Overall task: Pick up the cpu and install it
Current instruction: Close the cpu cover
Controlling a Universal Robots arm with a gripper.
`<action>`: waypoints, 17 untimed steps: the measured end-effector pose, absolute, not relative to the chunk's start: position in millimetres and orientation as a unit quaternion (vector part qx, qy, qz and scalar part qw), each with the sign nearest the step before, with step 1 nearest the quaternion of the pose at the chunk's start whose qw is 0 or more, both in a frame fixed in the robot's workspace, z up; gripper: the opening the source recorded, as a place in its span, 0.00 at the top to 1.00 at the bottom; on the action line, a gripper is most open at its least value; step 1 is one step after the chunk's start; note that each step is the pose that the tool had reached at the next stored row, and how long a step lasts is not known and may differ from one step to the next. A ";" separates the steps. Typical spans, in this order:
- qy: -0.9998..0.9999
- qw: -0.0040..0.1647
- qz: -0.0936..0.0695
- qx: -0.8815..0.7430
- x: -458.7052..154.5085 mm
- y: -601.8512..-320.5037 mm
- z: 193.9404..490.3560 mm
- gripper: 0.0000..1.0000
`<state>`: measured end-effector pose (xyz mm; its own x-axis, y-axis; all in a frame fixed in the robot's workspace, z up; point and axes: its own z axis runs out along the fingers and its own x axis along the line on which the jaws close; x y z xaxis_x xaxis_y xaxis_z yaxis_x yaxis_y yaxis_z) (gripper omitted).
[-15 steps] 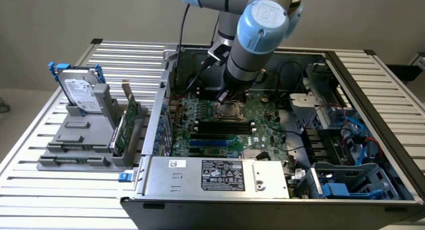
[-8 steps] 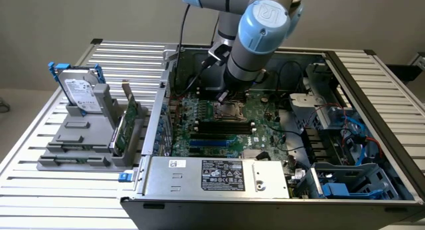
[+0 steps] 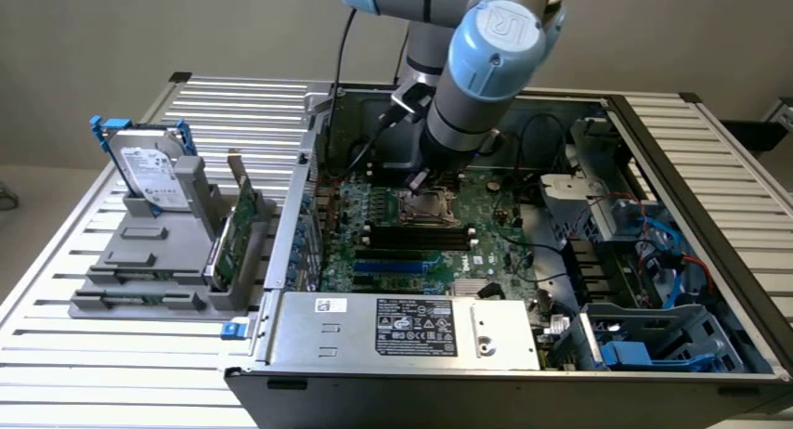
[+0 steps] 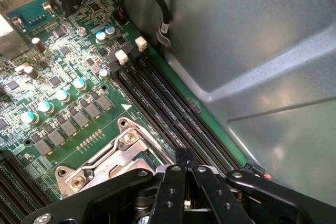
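Hovering my claw (image 4: 185, 160) low over the socket (image 4: 107, 162) on the board (image 4: 68, 82), inside the open case (image 3: 694, 169). My fingers are pinched fully together. The tips are near the edge of the socket's metal frame, on the side toward the RAM slots (image 4: 157, 95); touching or not, I can't say.

Honest answer on the cpu: I can't make it out. A silvery-beige plate sits in the part of the socket I can see, and the centre there looks light. Anything pinched under my tips would be hidden by my own linkage, so I can't tell whether it's in my grip.

Whether I'm placing the cpu into the socket right now, I can't say. A move like that calls for the chip flat and square to the frame with the corners matched. Then it's a gentle drop with zero sideways shove, since those pins probably won't forgive any.

Which way does it point? Can't tell, any in my grip would be hidden. Long axis is a bit of a non-question anyway: a cpu is square, so only the corner match matters.
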<state>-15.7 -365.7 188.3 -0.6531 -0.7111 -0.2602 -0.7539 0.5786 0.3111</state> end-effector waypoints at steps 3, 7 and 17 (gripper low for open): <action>0.887 0.053 0.200 -0.413 -15.5 -365.7 188.4 0.89; 0.886 0.050 0.202 -0.414 -15.5 -365.6 188.6 0.89; 0.883 0.043 0.205 -0.419 -16.0 -364.9 197.9 0.89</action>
<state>-16.0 -364.9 197.9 -0.6444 -0.7236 -0.2473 -0.7585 0.5641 0.3262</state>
